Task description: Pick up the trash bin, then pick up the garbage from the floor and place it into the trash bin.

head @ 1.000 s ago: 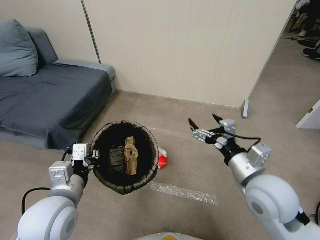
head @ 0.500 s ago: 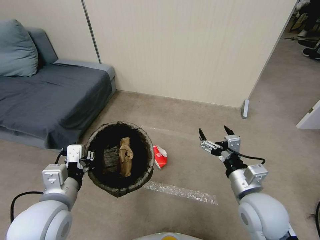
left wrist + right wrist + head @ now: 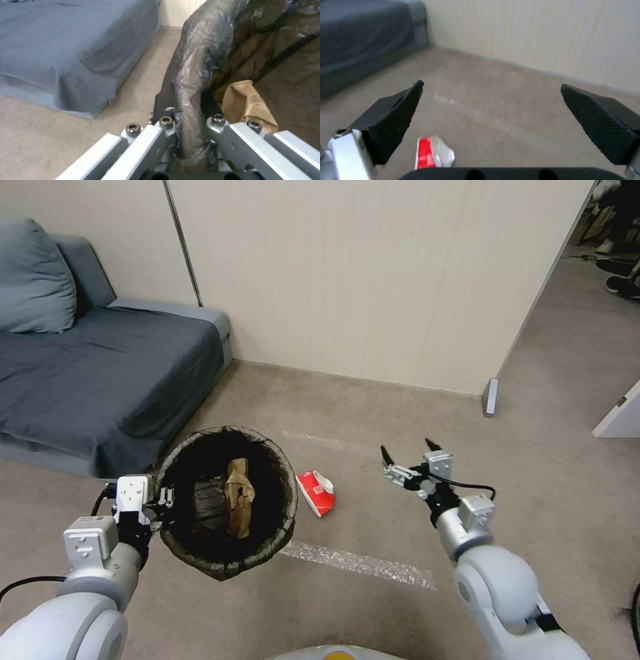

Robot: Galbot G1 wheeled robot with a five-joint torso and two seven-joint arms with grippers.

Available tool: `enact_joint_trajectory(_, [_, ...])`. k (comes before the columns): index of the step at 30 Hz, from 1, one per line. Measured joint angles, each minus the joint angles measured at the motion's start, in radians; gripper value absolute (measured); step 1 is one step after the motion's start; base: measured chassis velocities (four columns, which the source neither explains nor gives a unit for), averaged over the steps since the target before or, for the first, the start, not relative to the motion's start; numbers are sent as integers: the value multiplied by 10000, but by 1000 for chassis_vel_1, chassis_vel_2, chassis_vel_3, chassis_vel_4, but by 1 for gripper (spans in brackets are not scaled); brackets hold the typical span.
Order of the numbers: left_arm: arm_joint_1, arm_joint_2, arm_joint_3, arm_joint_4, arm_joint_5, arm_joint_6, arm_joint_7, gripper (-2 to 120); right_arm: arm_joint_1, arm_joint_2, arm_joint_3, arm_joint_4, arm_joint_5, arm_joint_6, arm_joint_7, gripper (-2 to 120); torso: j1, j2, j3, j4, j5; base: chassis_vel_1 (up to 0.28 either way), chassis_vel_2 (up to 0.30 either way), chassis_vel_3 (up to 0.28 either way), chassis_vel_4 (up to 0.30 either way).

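My left gripper is shut on the rim of the trash bin, a round bin lined with a dark bag, held above the floor at lower left. The left wrist view shows my left gripper pinching the bag-covered rim. Inside the bin lies a crumpled brown paper bag, also visible close up. A red-and-white carton of garbage lies on the floor just right of the bin. My right gripper hovers open to the right of the carton, with black fingertips spread wide.
A grey sofa with a cushion stands at the left against the wall. A strip of clear tape lies on the carpet in front of me. A doorway opens at the right, with a white door edge.
The left arm has carried the bin slightly up and to the left, uncovering the carton. The right gripper, still open, has drawn back and lowered toward the floor beside the carton.
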Motion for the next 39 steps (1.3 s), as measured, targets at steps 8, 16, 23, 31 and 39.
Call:
enact_joint_trajectory(8, [260, -82, -145, -13, -199, 23, -37, 2, 1662, -158, -1167, -1867, 880, -337, -222, 100, 0, -1, 1, 2, -3, 0, 0, 0, 0])
enact_joint_trajectory(16, [259, 54, -272, -13, -420, 78, -75, 2, 3147, 253, -2455, -4168, 1279, -631, -244, 100, 1, -1, 1, 1, -2, 0, 0, 0, 0])
enact_joint_trajectory(23, [265, 51, -267, -13, -499, 122, -121, 2, 4072, 743, -3351, -5891, 1110, -667, -349, 100, 0, -1, 1, 1, -3, 0, 0, 0, 0])
enact_joint_trajectory(31, [199, 134, -194, -13, -539, 198, -145, 2, 5116, 1703, -3851, -8484, 260, -298, -136, 100, 1, -2, 1, 0, -3, 0, 0, 0, 0])
enact_joint_trajectory(39, [202, 67, -95, -13, -520, 206, -150, 2, 5534, 2005, -4053, -9508, -180, -33, -109, 100, 0, -2, 0, -1, -2, 0, 0, 0, 0])
